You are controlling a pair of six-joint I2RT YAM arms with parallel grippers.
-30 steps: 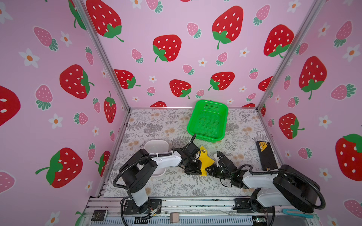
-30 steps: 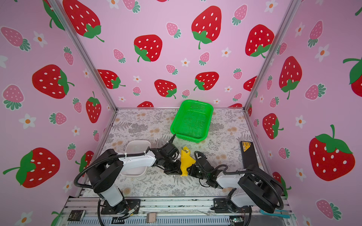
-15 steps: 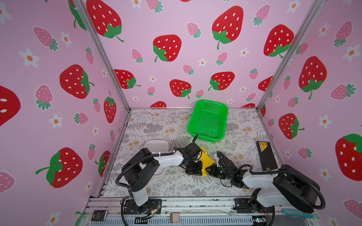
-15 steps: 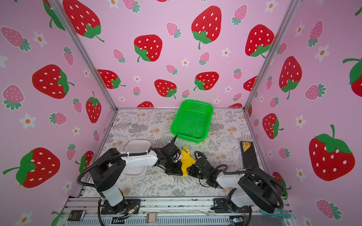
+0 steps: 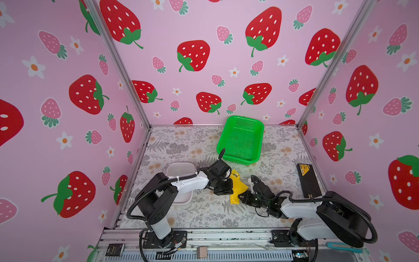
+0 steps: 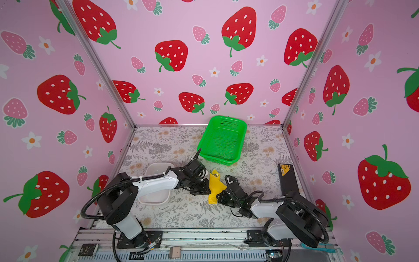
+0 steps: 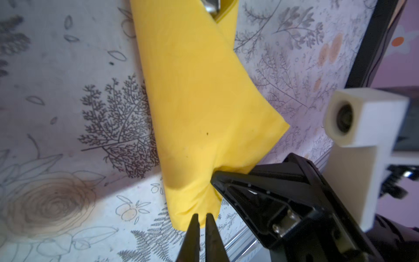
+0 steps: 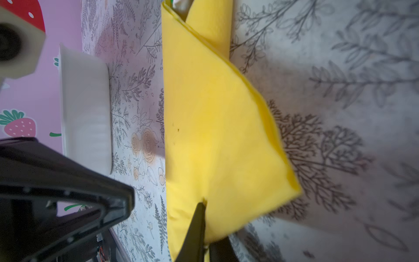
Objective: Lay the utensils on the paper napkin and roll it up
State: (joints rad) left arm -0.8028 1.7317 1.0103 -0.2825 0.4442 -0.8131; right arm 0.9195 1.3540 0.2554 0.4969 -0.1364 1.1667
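The left pincer has moved back toward the basket in the last second. The left arm's elbow has shifted slightly, and the paper napkin (image 5: 239,186) sits where it was, at the lower middle of both top views. It lies on the counter (image 5: 181,145) between the two arms, below the green basket (image 5: 240,140) and right of the white tray (image 5: 181,170).

The napkin is already wrapped into a loose cone-like roll. The utensils (image 7: 212,6) are inside it, and only a bit of silver head peeks from the open end that points toward the basket; the handles are hidden.

The right pincer (image 8: 202,205) is closed tight on the paper near the roll's narrow end, where the sheet puckers at its tip. That grip probably keeps the outer flap from springing open, since thin paper does not hold a fold by itself.

The left pincer (image 7: 203,219) is all but closed, with only a sliver between its tips, beside the roll's left edge. In the right wrist view a strip of counter shows between it and the napkin's edge, so it seems to hold nothing. It may be placed there to brace or tuck that edge.

The roll looks nearly done; the flap sticking out to the right still needs wrapping in.
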